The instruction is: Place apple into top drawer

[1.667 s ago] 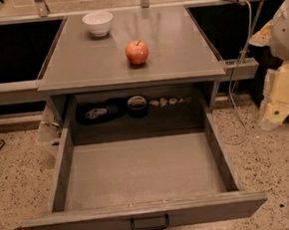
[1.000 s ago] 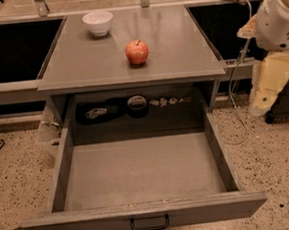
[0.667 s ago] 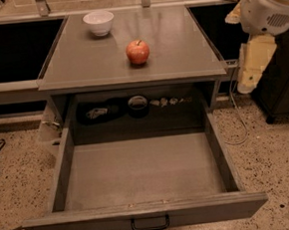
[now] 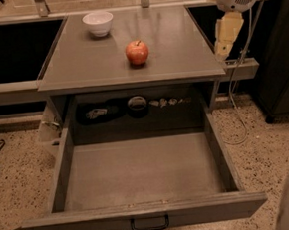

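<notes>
The red-orange apple (image 4: pixel 137 52) sits upright on the grey counter top (image 4: pixel 179 44), near its middle. Below it the top drawer (image 4: pixel 139 170) is pulled wide open toward me; its flat grey bottom is bare toward the front and its dark handle (image 4: pixel 149 224) shows at the front. My gripper (image 4: pixel 225 36) hangs from the white arm at the upper right, over the counter's right edge, well to the right of the apple and holding nothing I can see.
A white bowl (image 4: pixel 98 23) stands at the counter's back left. Dark objects (image 4: pixel 99 112) and a round container (image 4: pixel 136 104) lie in the shadowed back of the drawer. A cable (image 4: pixel 239 114) trails on the speckled floor at right.
The arm and gripper have moved away from me and leftward, from beside the drawer's right side to over the counter's right edge. The apple, bowl and drawer have not moved.
</notes>
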{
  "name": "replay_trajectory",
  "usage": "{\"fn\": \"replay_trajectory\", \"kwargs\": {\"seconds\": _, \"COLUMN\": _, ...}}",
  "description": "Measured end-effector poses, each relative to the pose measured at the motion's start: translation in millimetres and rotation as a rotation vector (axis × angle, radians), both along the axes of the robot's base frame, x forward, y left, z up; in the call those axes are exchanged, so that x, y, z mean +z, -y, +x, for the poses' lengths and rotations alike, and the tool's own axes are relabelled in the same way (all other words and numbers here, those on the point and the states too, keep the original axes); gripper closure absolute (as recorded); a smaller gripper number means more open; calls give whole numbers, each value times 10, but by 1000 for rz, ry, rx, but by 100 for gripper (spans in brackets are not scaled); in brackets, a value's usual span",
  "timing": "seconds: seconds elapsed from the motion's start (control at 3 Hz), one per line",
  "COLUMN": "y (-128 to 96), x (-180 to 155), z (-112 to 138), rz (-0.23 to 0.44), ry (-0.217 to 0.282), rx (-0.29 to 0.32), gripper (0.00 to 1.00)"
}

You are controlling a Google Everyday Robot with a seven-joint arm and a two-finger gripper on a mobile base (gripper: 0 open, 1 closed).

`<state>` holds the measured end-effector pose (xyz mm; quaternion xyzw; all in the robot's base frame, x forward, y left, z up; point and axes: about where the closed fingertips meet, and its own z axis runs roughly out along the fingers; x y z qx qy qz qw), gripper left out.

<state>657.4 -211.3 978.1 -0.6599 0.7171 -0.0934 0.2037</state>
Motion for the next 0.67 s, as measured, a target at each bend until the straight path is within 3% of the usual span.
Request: {"fn": "replay_trajectory", "kwargs": {"seconds": 0.67, "y": -36, "x": 69, "z": 161, "rz": 26, "ry": 42, "rx": 6, "gripper": 0}}
